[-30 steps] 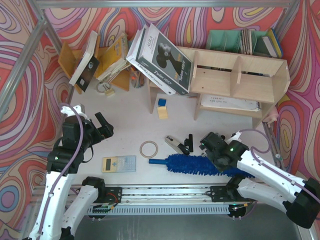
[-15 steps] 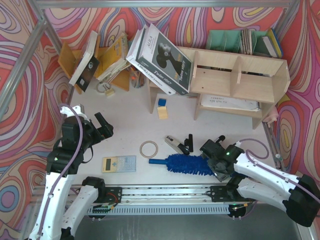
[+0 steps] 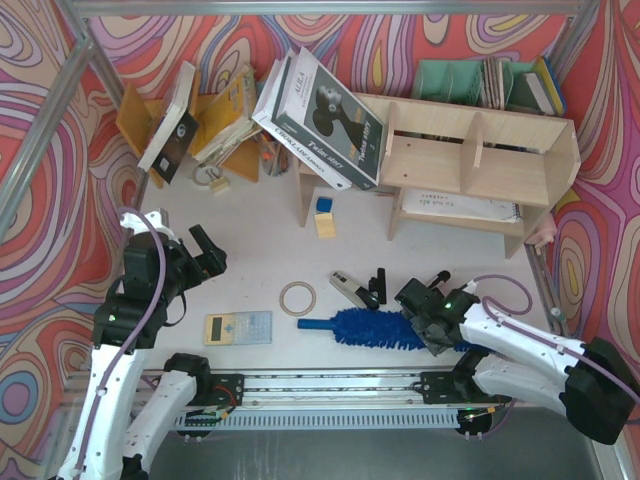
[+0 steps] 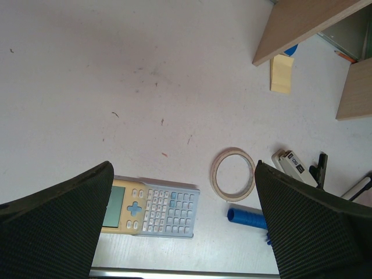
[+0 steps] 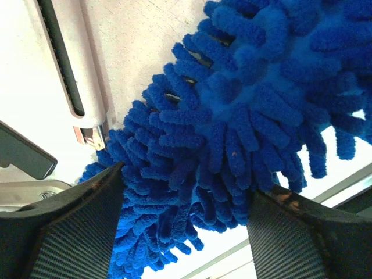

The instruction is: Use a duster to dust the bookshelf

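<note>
The bright-blue fluffy duster (image 3: 368, 327) lies flat on the white table near the front edge, its thin handle pointing left. My right gripper (image 3: 425, 318) is low over its right part. In the right wrist view the gripper (image 5: 186, 186) is open, with blue fluff (image 5: 244, 99) between the two wide-apart fingers. The pale plywood bookshelf (image 3: 470, 150) stands at the back right. My left gripper (image 3: 205, 255) is open and empty above the table's left side. In the left wrist view (image 4: 183, 168) it shows the duster's handle tip (image 4: 247, 216) and a bookshelf panel (image 4: 302, 23).
A calculator (image 3: 238, 327) and a tape ring (image 3: 297, 297) lie left of the duster, a utility knife behind it. Large books (image 3: 320, 105) lean on the bookshelf's left end. An orange-brown book rack (image 3: 200, 120) stands back left, a green file holder (image 3: 480, 80) behind the bookshelf.
My right gripper has come down over the duster's right part. The duster and the left arm have not moved.
</note>
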`<control>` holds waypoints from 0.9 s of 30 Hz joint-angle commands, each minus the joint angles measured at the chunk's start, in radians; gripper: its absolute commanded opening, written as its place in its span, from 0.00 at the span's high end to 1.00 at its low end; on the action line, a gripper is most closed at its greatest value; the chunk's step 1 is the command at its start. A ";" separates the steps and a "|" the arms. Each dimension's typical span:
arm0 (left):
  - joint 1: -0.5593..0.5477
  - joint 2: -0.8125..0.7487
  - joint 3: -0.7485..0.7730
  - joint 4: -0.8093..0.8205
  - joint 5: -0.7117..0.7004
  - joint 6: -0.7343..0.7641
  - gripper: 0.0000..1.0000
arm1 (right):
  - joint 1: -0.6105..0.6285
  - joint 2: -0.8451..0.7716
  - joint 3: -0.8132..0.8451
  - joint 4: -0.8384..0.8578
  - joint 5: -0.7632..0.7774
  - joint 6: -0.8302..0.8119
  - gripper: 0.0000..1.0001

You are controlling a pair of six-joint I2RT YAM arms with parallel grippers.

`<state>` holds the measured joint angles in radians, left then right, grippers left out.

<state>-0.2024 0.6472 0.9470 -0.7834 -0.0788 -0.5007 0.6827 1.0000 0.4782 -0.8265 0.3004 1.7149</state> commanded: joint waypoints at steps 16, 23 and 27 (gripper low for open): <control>-0.003 0.004 -0.016 0.007 0.006 0.008 0.01 | 0.008 -0.077 0.043 -0.032 0.080 -0.024 0.80; -0.003 -0.009 -0.037 -0.033 -0.005 -0.167 0.02 | 0.007 -0.106 0.054 -0.029 0.093 -0.016 0.95; -0.042 -0.031 -0.089 -0.041 0.049 -0.386 0.02 | 0.008 -0.120 0.066 -0.020 0.101 -0.004 1.00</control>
<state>-0.2066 0.6407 0.9157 -0.7952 -0.0708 -0.6655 0.6827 0.8963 0.5133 -0.8204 0.3668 1.7023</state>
